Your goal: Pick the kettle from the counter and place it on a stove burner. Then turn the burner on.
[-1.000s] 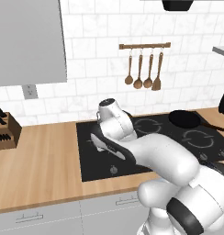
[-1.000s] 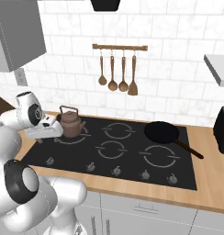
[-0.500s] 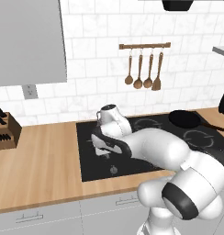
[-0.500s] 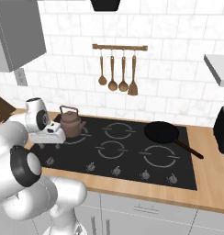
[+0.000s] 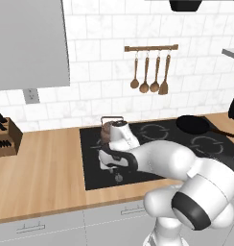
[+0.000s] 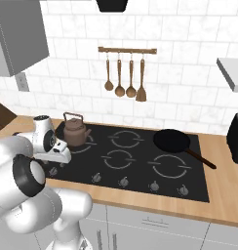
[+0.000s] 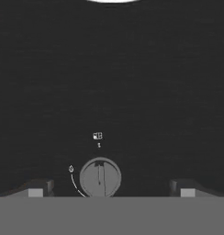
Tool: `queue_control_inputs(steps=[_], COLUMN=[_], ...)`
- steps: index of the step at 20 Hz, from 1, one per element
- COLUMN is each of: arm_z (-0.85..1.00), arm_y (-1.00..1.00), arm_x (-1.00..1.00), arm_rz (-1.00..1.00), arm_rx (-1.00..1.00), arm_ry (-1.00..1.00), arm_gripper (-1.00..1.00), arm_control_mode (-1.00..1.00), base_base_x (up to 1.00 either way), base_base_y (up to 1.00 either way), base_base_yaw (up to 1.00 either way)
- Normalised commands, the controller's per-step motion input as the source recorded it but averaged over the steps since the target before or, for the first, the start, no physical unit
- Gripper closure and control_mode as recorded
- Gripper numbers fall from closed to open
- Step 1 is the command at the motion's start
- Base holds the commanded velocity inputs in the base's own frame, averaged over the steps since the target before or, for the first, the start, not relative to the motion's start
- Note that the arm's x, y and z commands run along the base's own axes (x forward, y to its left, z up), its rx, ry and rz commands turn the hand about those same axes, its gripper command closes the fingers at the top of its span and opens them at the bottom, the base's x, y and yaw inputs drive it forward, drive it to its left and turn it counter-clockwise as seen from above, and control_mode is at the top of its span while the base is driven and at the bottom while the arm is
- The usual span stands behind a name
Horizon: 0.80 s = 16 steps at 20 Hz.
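1. Already, the kettle stood on the cooktop's rear-left burner ring.
2. Open-fingered, the end effector hovered over a grey control knob, fingertips flanking it untouched.

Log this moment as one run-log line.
kettle on burner | claw open over knob | knob untouched

Counted: one kettle, one pan, four hanging utensils, five knobs along the cooktop front, one knife block.
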Motion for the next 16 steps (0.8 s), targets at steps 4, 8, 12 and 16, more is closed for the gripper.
queue_control_inputs(steps=[4, 8, 12, 16], arm_z=[-0.27, -0.15, -0.19, -0.14], arm_y=[0.1, 0.14, 0.07, 0.0], arm_x=[0.0, 0.02, 0.03, 0.08], arm_rz=[-0.02, 0.0, -0.01, -0.01], arm_rx=[0.0, 0.0, 0.0, 0.0], arm_ry=[0.0, 0.0, 0.0, 0.0], arm_gripper=[-1.0, -1.0, -1.0, -1.0], arm_control_mode=[-1.0, -1.0, -1.0, -1.0], base_base_x=[0.0, 0.0, 0.0, 0.0], base_base_y=[0.0, 0.0, 0.0, 0.0], base_base_yaw=[0.0, 0.0, 0.0, 0.0])
